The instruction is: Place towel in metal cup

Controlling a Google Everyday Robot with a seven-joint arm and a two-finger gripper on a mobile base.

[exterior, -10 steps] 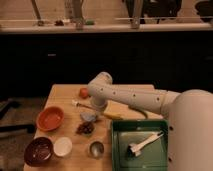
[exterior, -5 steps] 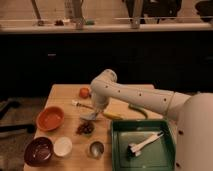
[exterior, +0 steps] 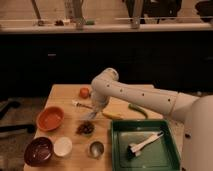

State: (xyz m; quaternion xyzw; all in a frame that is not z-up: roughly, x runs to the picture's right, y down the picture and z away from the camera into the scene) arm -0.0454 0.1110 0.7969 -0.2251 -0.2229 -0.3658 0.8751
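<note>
Table, wooden; gripper on white arm, low over the table, between orange bowl and green tray; jaws closed; pale scrap at the jaws, whether it is the towel cannot be told; metal cup upright near the front edge, between white bowl and the tray.

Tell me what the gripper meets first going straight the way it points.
The gripper, pointing down over the table, would probably meet its top just behind the dark pile; depth is unclear.
</note>
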